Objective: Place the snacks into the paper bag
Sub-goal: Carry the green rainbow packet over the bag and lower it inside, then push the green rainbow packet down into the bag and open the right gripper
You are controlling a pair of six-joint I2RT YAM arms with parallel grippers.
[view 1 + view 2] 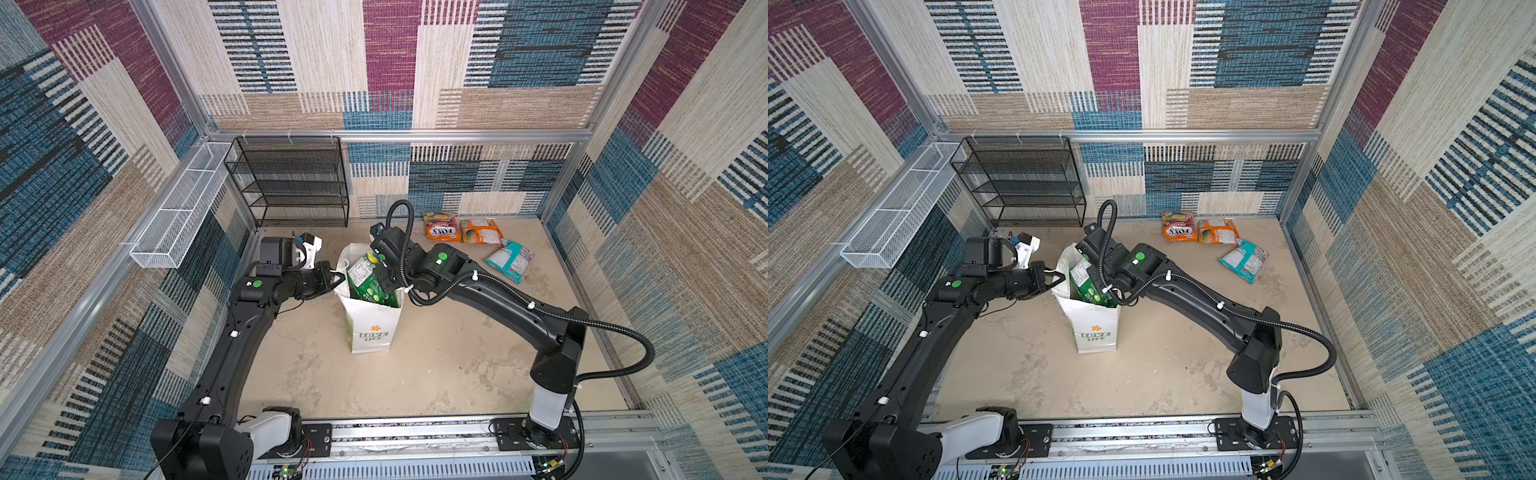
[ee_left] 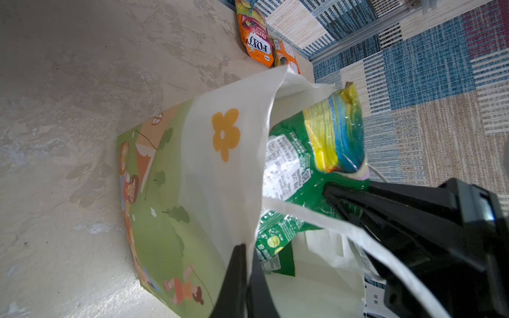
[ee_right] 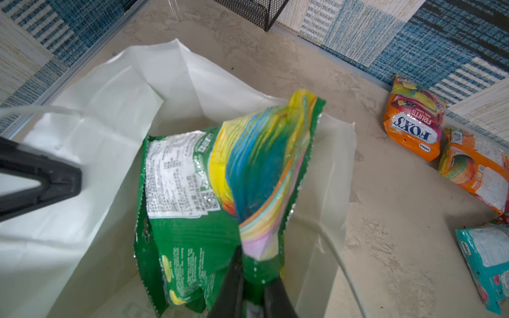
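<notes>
The white paper bag (image 1: 372, 328) (image 1: 1096, 328) stands upright mid-floor, mouth open. My left gripper (image 1: 337, 279) (image 2: 247, 264) is shut on the bag's left rim, pinching the white wall (image 2: 220, 179). My right gripper (image 1: 387, 279) (image 3: 254, 272) is shut on a green snack packet (image 1: 365, 279) (image 3: 192, 220) with a rainbow end. That packet hangs partly inside the bag's mouth (image 3: 110, 132), top end sticking out. Three more snacks lie at the back right: an orange FOX'S packet (image 1: 441, 227) (image 3: 413, 124), a second orange one (image 1: 482, 231) and a teal-white one (image 1: 510, 259).
A black mesh rack (image 1: 291, 183) stands against the back wall at the left. A white wire basket (image 1: 178, 212) hangs along the left wall. Patterned walls enclose the beige floor (image 1: 436, 353), and a rail with both arm bases (image 1: 415, 436) runs along the front.
</notes>
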